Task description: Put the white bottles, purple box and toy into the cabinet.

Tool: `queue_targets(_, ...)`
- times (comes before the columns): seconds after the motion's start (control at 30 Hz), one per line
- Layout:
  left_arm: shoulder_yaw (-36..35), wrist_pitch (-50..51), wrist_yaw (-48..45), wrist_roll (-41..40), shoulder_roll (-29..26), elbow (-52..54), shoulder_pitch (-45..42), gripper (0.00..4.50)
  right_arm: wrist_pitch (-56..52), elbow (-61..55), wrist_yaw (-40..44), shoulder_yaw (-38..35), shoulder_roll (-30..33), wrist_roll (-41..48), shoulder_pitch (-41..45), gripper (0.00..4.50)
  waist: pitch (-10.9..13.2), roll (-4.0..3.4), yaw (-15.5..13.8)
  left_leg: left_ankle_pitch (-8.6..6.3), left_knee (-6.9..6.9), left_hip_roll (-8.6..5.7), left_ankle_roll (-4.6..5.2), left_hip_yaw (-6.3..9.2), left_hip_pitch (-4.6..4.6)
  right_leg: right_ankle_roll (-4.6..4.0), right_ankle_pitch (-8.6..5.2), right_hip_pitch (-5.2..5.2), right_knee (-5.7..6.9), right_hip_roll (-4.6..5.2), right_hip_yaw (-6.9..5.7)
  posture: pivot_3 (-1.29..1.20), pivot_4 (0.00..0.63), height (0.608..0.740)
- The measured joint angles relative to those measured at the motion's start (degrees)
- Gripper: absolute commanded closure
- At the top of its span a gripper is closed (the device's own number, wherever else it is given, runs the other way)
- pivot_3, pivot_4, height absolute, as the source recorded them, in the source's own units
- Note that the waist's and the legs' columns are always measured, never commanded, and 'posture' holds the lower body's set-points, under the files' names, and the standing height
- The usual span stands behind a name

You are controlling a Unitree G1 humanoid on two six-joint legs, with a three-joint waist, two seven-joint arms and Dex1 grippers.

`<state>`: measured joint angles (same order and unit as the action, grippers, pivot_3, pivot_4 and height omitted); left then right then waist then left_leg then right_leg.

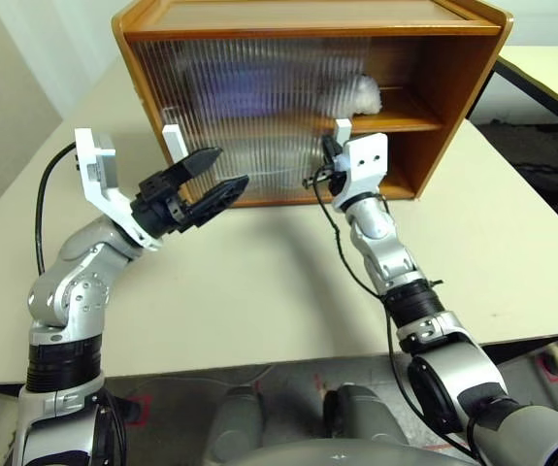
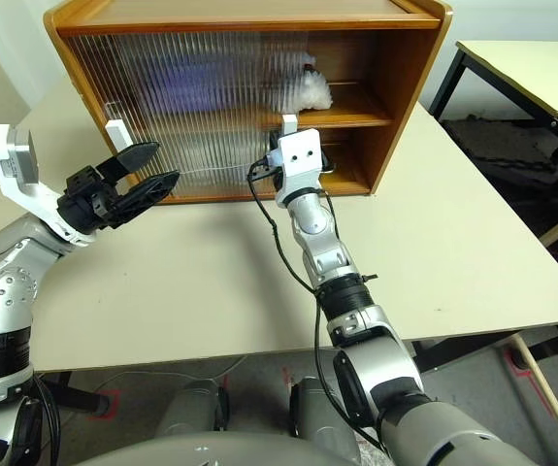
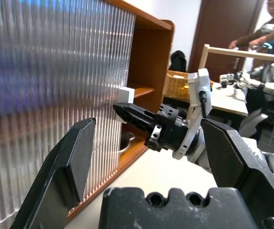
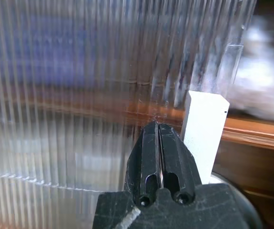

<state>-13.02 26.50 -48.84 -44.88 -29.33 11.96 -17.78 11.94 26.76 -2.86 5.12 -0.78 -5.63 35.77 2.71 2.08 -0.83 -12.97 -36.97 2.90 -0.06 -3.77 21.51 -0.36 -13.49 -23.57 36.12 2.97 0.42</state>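
Glossy wooden cabinet (image 1: 453, 68); ribbed translucent doors (image 1: 249, 107)

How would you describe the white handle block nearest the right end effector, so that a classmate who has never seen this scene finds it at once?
Start at the wooden cabinet on the table and its ribbed translucent sliding doors. Two white handle blocks stand on them. Yours sits at the door edge beside the open compartment, just beside the shut right end effector; the other block is far over by the open left end effector.

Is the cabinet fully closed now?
No. The cabinet is partly open: its right side shows bare shelf, and the shut right gripper sits beside the white handle.
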Motion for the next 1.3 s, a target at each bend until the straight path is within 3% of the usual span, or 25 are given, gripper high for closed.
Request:
queue_targets(0.67, 1.0, -0.1, -1.1, 0.1, 0.4, -1.9, -1.7, 0.0, -3.9, 0.2, -16.1, -6.1, 4.8, -5.0, -0.5, 4.43, 0.0, 0.0, 1.5, 0.11, 0.0, -0.03, 0.19, 0.01, 0.01, -0.01, -0.02, 0.0, -0.01, 0.0, 0.04, 0.09, 0.0, 0.74)
queue_targets(1.1, 1.3, -0.3, -1.7, 0.3, 0.5, -3.5, -1.9, 0.0, -1.4, 7.6, -19.8, -7.6, 9.4, -6.1, 2.1, 4.43, 0.0, 0.0, 1.4, 0.14, 0.0, -0.07, 0.24, 0.0, 0.01, 0.0, -0.02, 0.01, -0.01, 0.0, 0.04, 0.09, 0.0, 0.74)
queue_targets(1.3, 1.5, -0.6, -2.1, 0.3, 0.9, -3.5, -1.9, 0.0, -0.2, 4.3, -16.4, -7.3, 9.7, -5.7, -1.3, 4.43, 0.0, 0.02, 1.5, 0.14, 0.02, -0.06, 0.25, 0.01, 0.02, 0.04, -0.03, 0.03, -0.05, 0.0, 0.05, 0.08, 0.0, 0.74)
